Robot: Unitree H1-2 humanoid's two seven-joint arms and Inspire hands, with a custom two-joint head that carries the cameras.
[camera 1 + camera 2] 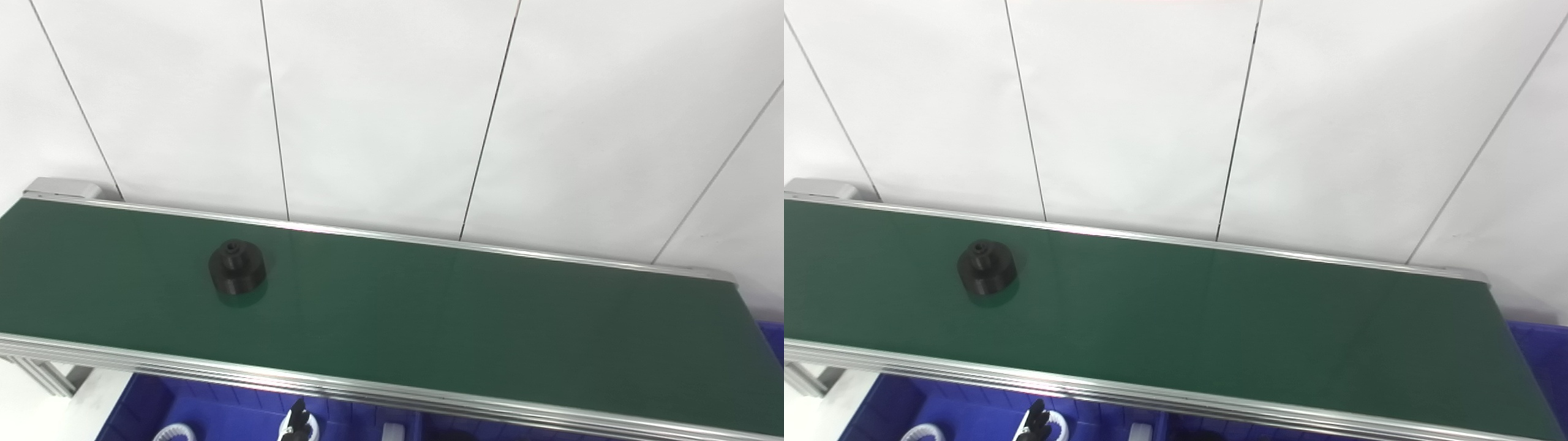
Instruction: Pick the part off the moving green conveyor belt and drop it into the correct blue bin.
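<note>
In the left eye view a black round part (237, 267), a squat cylinder with a smaller collar and a hole on top, stands upright on the green conveyor belt (429, 312), in its left portion and closer to the far rail than the near one. The belt runs between silver rails in front of a white panelled wall (380, 110). Below the near rail the blue bin (214, 410) shows along the bottom edge, with white ring-shaped pieces (174, 433) in it. A small dark tip (298, 418) pokes up from the bottom edge over the bin; it may belong to a hand, but so little shows that I cannot tell which hand it is or how its fingers are set. In the right eye view the same part (986, 267) sits on the belt's left portion, well apart from the dark tip (1034, 419) at the bottom, and a further blue bin (1543, 355) appears past the belt's right end.
</note>
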